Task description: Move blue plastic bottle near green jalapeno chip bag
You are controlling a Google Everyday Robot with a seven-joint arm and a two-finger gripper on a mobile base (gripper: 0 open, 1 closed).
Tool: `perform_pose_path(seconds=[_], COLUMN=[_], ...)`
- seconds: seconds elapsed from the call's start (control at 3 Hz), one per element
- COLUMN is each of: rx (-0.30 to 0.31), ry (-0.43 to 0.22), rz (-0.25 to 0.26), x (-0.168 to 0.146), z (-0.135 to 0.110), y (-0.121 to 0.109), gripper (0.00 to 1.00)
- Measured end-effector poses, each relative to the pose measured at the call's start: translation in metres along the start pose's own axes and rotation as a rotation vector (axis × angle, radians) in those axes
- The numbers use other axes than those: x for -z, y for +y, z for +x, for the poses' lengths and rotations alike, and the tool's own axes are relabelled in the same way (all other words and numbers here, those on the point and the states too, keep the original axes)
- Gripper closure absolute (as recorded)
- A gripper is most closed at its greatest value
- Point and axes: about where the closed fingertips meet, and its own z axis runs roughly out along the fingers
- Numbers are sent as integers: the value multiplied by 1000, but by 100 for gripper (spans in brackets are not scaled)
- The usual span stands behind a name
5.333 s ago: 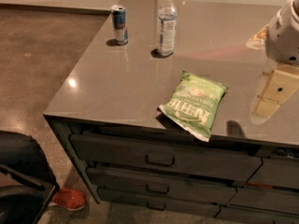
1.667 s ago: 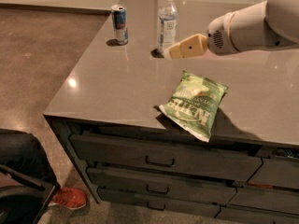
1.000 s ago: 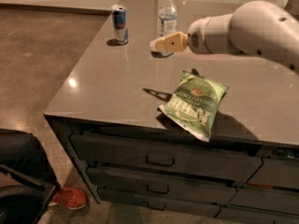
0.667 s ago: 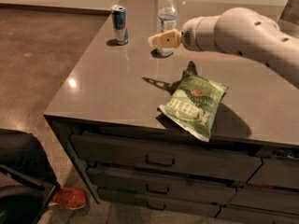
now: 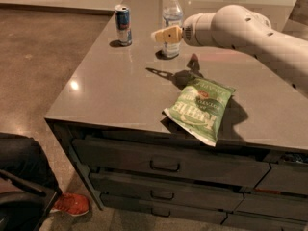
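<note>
Grey counter [image 5: 110,88] over a bank of drawers, brown floor to its left. Bottle [image 5: 172,14] stands upright near the far edge, can [image 5: 123,25] off to its left, bag [image 5: 199,107] flat by the front edge, well apart from the bottle. Change: the arm [image 5: 240,28] has swung in from the right over the last few seconds. The hand [image 5: 163,34] now sits across the bottle's middle, at label height, pointing left toward the can. Bottle, can and bag have not shifted in that time. The hand is wide open and does not have hold of the bottle. Judgement: the reach is the step in hand and the grasp is yet to come; none of the carry has begun. Mind the bottle tipping if the hand nudges it. Expect a haul toward the front edge to set it beside the bag.
</note>
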Motion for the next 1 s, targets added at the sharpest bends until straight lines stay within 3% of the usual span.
perform_pose_path(seconds=[0.67, 1.0], rx=[-36, -49], ry=[-24, -26], rz=[-14, -25], x=[-35, -40], z=[-25, -31], y=[-5, -1], gripper=[0, 15])
